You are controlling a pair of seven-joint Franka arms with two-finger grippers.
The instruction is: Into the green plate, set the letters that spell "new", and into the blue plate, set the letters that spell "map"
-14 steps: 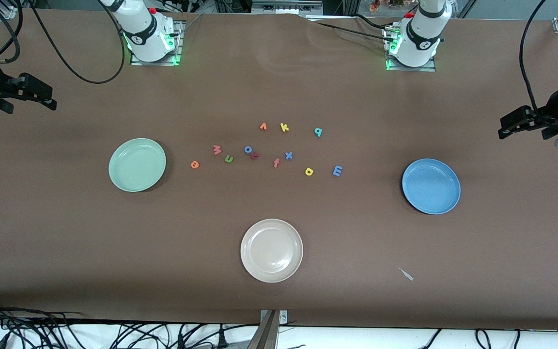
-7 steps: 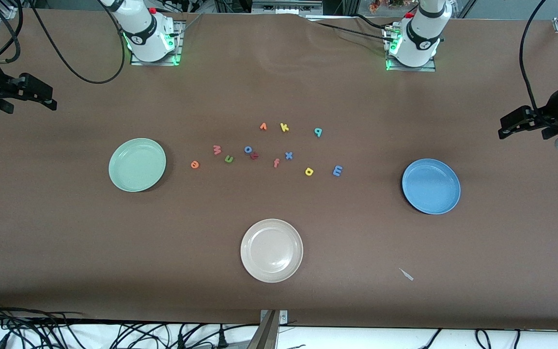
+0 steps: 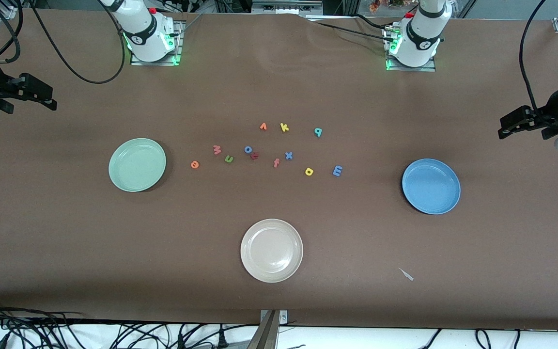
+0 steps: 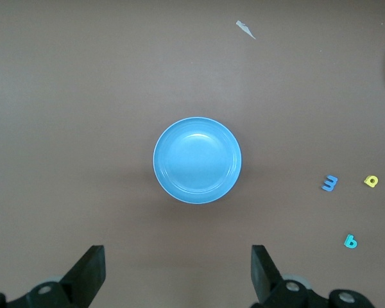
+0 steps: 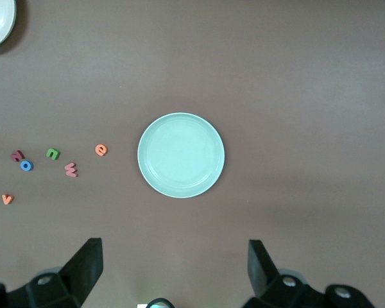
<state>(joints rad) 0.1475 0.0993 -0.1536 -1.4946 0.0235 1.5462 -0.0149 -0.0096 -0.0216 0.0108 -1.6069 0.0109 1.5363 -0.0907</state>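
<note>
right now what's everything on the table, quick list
green plate: 1, pale mint, toward the right arm's end
blue plate: 1, mid blue, toward the left arm's end
cream plate: 1, off-white, nearest the front camera, mid-table
"new" letters: 3, orange e, red-pink w, green n, on the table beside the green plate
"map" letters: 3, blue m, yellow a, teal p, on the table nearer the blue plate's end
other letters: 6, orange v, yellow k, blue o, dark red letter, salmon f, blue x, mid-cluster
scrap: 1, pale, nearer the camera than the blue plate
left gripper: open, above the blue plate
right gripper: open, above the green plate
</note>
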